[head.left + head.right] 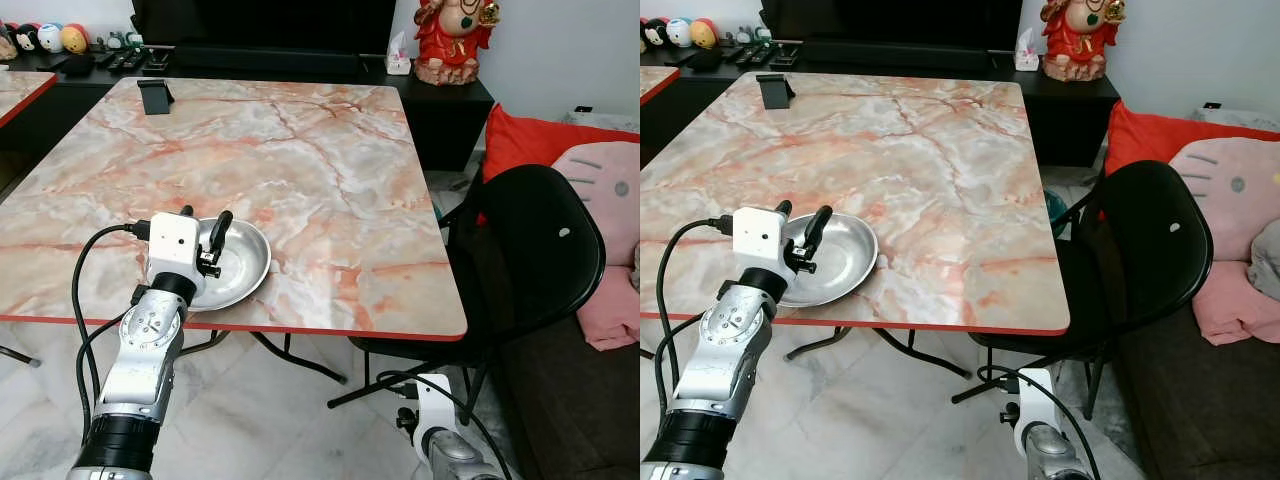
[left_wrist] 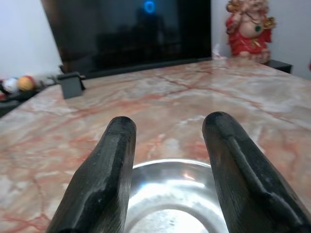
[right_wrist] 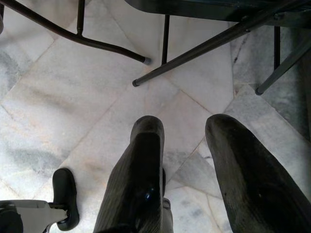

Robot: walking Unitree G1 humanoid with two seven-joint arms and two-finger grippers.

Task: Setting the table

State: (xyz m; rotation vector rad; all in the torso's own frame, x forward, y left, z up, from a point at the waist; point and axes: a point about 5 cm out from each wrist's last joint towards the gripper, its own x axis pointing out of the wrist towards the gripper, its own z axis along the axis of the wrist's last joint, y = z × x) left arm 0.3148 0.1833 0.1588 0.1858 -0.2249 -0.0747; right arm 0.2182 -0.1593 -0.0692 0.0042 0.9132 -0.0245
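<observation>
Left claw [image 1: 205,232], fingers spread, hovers over steel bowl [image 1: 240,262] on marble table [image 1: 330,170] beside black chair [image 1: 535,250].

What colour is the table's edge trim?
Red, around the marble-patterned table; clearest in the left eye view.

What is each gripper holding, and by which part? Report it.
Nothing is held. The left gripper is open above the near rim of the steel dish on the marble table, fingers apart and gripping nothing. The right gripper hangs open over the floor.
</observation>
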